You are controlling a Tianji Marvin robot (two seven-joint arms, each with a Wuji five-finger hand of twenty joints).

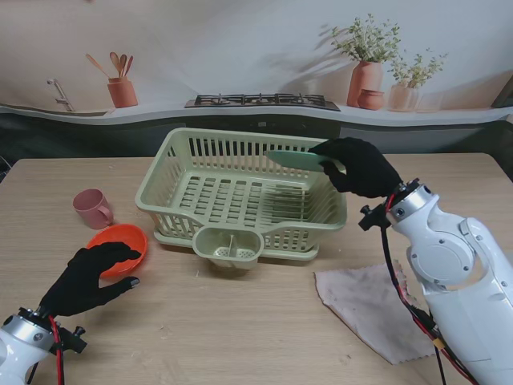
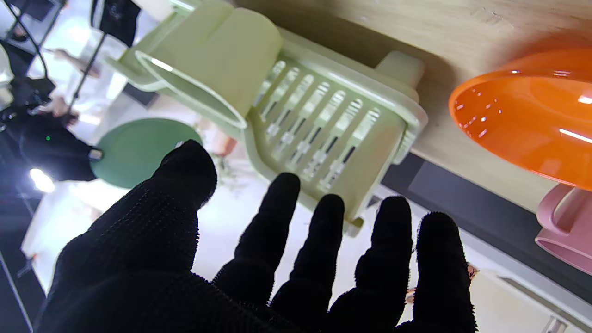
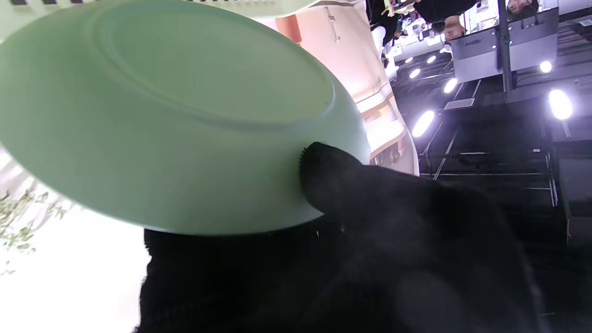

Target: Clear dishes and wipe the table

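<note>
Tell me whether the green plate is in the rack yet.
Not yet. The right hand holds the plate tilted in the air over the rack's far right rim; none of it rests on the rack floor.

No readable text, distant signage blurred

At frame centre sits the green dish rack (image 1: 240, 196); the right hand (image 1: 361, 167) grips a green plate (image 1: 298, 160) over its right rim, while the left hand (image 1: 88, 278), fingers spread, hovers beside the orange bowl (image 1: 119, 245) at lower left.

A mock kitchen: printed stove backdrop (image 1: 263, 100) behind the table (image 1: 240, 321), studio lights (image 3: 559, 104) beyond.
</note>
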